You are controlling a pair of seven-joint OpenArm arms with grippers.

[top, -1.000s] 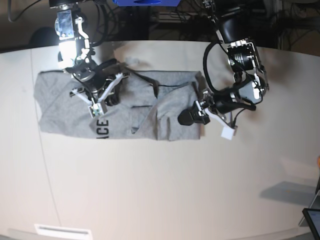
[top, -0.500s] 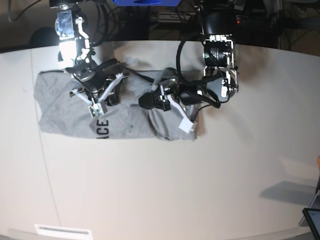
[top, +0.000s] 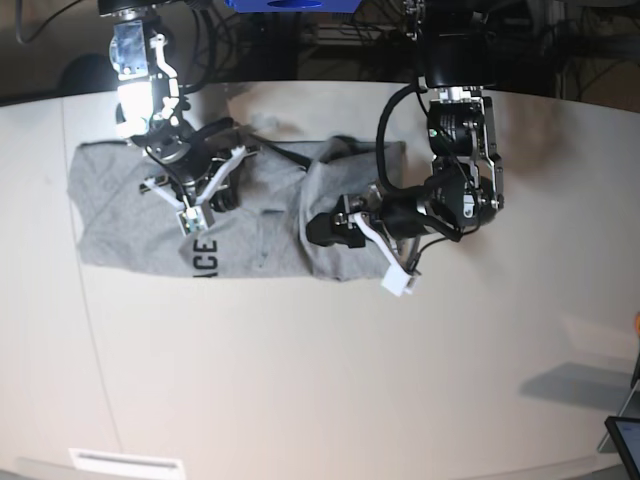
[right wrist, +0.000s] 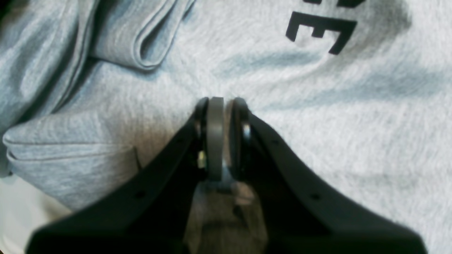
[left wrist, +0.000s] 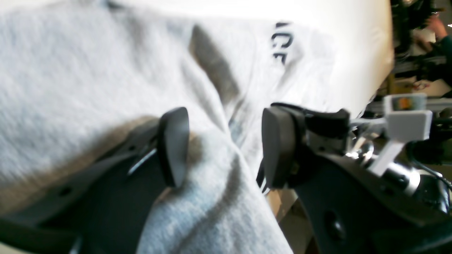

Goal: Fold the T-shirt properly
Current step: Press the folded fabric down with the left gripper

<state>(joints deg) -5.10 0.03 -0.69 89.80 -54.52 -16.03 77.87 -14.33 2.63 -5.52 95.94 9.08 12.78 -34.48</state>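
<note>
Heather-grey T-shirt (top: 150, 225) spread along the far half of the pale table (top: 330, 380), lying crosswise, with black block lettering (top: 200, 258) near its front edge reading upward in the base view. Bunched and partly doubled over at the end on that view's right, a raised fold of cloth (top: 325, 175) standing up beside the dark arm there. Creased through the middle, flatter toward the opposite end.

Left gripper (left wrist: 219, 148) held well above that bunched end, black pads (left wrist: 174, 144) well apart with a ridge of grey cloth running up between them; cloth touching the inner face of the one pad, not pinched by both. Part of the lettering visible beyond, blurred and overexposed.

Right gripper (right wrist: 220, 116) held above the printed side of the shirt, its two fingertips together with only a thin grey strip between them; whether any cloth is caught in that slit cannot be told. A black letter E (right wrist: 319, 30) just ahead of the tips, a rolled hem or sleeve edge (right wrist: 141, 46) off to one side, stacked layers of fabric below that.

Dark cables and equipment (top: 330, 30) crowded behind the table's far edge
</note>
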